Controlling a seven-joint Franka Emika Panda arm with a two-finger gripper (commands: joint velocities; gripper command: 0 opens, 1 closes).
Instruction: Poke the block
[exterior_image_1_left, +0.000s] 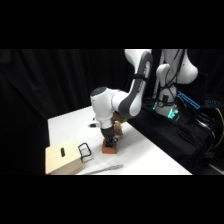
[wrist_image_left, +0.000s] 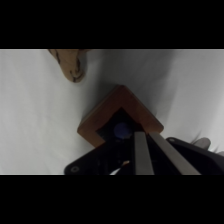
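The block (wrist_image_left: 112, 107) is small, reddish-brown and square, with a dark blue mark (wrist_image_left: 121, 130) on top. In the side view the block (exterior_image_1_left: 110, 148) sits on the white table near its front middle. My gripper (exterior_image_1_left: 109, 139) comes straight down onto it. In the wrist view the gripper (wrist_image_left: 141, 136) is shut, its two fingers (wrist_image_left: 141, 155) pressed together. Their tips rest at the edge of the blue mark. Nothing is held between them.
A large pale wooden box (exterior_image_1_left: 62, 159) with a slot and a black handle (exterior_image_1_left: 84, 151) stands left of the block. Metal tongs (exterior_image_1_left: 102, 169) lie by the table's front edge. A tan-brown lump (exterior_image_1_left: 119, 128) (wrist_image_left: 70, 62) lies just behind the block.
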